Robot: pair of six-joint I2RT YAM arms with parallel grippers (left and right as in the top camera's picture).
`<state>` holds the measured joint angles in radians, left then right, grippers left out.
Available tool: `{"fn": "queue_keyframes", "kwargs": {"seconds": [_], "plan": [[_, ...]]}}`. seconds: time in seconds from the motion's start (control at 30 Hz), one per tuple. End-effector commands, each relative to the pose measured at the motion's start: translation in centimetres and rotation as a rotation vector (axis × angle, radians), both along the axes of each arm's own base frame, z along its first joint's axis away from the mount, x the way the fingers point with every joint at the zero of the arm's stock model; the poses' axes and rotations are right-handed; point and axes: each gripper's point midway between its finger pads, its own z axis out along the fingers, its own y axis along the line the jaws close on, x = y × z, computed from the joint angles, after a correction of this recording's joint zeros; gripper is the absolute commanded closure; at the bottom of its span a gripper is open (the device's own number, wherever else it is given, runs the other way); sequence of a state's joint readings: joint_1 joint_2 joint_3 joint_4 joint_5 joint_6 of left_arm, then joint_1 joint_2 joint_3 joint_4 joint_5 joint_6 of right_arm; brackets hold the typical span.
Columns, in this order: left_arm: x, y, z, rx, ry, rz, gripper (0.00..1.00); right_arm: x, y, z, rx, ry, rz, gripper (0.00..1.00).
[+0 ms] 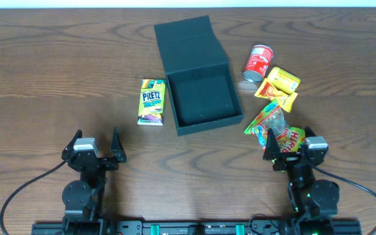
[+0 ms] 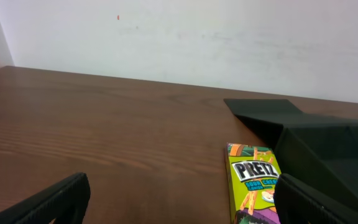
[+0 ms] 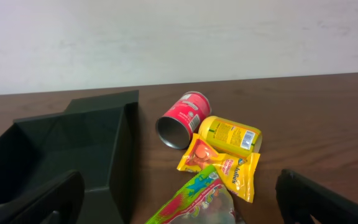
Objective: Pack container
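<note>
1. The container (image 1: 211, 124) sits mid-table (image 1: 44, 78), its lid (image 1: 189, 42) lying open behind it.
2. The Pretz box (image 1: 152, 102) lies just left of it.
3. To its right lies a can (image 1: 260, 62) (tipped on its side), with snack packs (image 1: 278, 88) clustered before it.

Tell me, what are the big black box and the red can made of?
The big black box looks like stiff cardboard with a matte finish: flat panels, crisp folded edges, no shine. The red can may be metal or lined card: its printed side is glossy and its end has a silvery rim, but the look leaves that open.
</note>
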<state>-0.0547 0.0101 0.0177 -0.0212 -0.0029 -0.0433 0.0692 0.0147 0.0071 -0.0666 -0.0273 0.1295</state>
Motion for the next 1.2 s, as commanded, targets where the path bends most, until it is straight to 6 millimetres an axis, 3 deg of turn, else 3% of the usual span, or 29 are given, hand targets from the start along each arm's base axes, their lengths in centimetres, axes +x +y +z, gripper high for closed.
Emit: {"fn": "queue_keyframes", "kwargs": {"seconds": [0.0, 0.2, 0.5, 0.6, 0.73, 0.8, 0.93, 1.1, 1.17], "plan": [[-0.2, 0.2, -1.9, 0.025, 0.062, 0.006, 0.05, 0.0, -0.2, 0.4, 0.008, -0.014, -0.009, 0.01], [-0.2, 0.2, -1.8, 0.025, 0.062, 0.006, 0.05, -0.4, -0.1, 3.5, 0.013, -0.079, -0.005, 0.01], [-0.2, 0.2, -1.9, 0.025, 0.062, 0.006, 0.05, -1.0, -0.2, 12.7, 0.021, -0.172, -0.004, 0.01], [-0.2, 0.2, -1.8, 0.025, 0.062, 0.006, 0.05, -0.4, 1.0, 14.7, 0.053, -0.141, 0.060, 0.01], [-0.2, 0.2, -1.9, 0.025, 0.062, 0.006, 0.05, 0.3, 4.2, 17.4, 0.079, -0.086, 0.248, 0.01], [-0.2, 0.2, -1.8, 0.025, 0.062, 0.006, 0.05, -0.4, 7.0, 18.7, 0.097, -0.047, 0.419, 0.01], [-0.2, 0.2, -1.9, 0.025, 0.062, 0.006, 0.05, -3.6, 10.9, 19.1, 0.149, 0.114, 0.702, 0.01], [-0.2, 0.2, -1.8, 0.025, 0.062, 0.006, 0.05, -7.9, 13.0, 16.1, 0.279, 0.388, 0.873, 0.01], [-0.2, 0.2, -1.8, 0.025, 0.062, 0.006, 0.05, -8.5, 13.1, 15.2, 0.275, 0.430, 0.882, 0.04]]}}
